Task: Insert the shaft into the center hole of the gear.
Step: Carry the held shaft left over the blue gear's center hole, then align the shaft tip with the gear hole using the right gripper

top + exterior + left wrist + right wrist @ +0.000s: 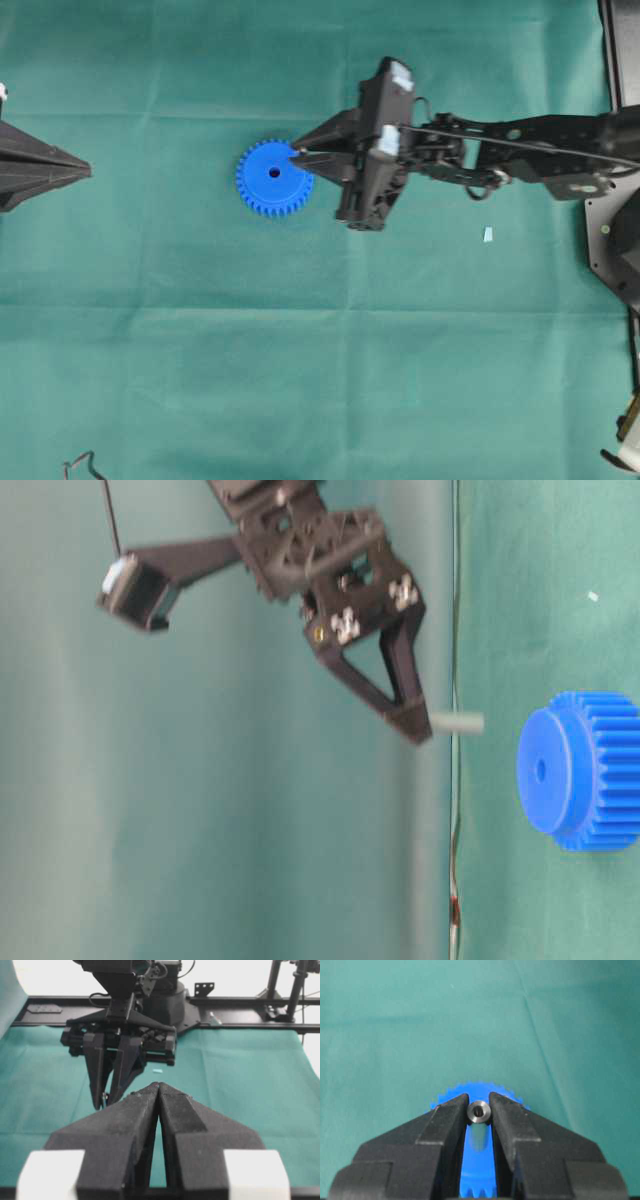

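The blue gear (262,192) lies flat on the green cloth, its dark center hole (274,173) facing up. My right gripper (297,152) hovers over the gear's right rim, shut on the shaft (479,1112), a small silvery pin seen end-on between the fingertips. In the table-level view the shaft (458,722) sticks out of the right gripper (420,728), pointing toward the cloth, clearly apart from the gear (585,770) and offset from the center hole (541,771). My left gripper (85,170) rests at the far left, shut on nothing, also seen as the left gripper (159,1085).
A small pale blue scrap (488,234) lies on the cloth right of the gear, below the right arm. Black frame parts (610,230) stand along the right edge. A cable end (80,465) shows at the bottom left.
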`<control>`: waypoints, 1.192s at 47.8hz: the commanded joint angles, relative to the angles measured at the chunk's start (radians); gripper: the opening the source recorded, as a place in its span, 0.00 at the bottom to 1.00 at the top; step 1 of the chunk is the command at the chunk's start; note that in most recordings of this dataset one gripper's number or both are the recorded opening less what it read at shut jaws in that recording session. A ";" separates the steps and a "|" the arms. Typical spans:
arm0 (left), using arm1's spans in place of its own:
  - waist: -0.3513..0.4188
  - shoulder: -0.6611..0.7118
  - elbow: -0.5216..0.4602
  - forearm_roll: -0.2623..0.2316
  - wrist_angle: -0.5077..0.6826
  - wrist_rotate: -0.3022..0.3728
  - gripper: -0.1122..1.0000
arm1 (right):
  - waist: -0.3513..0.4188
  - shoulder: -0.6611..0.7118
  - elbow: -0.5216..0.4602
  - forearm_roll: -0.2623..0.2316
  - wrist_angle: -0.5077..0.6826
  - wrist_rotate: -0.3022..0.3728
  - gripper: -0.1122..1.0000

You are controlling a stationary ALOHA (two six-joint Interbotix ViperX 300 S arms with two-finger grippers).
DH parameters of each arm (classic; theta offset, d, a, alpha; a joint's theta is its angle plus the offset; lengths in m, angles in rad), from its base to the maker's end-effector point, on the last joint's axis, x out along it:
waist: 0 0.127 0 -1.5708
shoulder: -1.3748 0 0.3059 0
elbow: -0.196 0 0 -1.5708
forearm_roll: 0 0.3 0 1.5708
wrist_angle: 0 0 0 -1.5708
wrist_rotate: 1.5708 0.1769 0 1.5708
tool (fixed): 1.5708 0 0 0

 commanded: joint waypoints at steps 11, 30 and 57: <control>-0.003 0.008 -0.025 0.003 -0.006 -0.002 0.10 | 0.003 0.052 -0.100 -0.006 0.021 0.002 0.27; -0.002 0.008 -0.023 0.003 -0.006 -0.002 0.10 | 0.005 0.095 -0.106 -0.011 0.005 0.000 0.27; -0.002 0.008 -0.025 0.003 0.002 -0.002 0.10 | 0.005 0.155 -0.120 -0.009 -0.017 0.003 0.27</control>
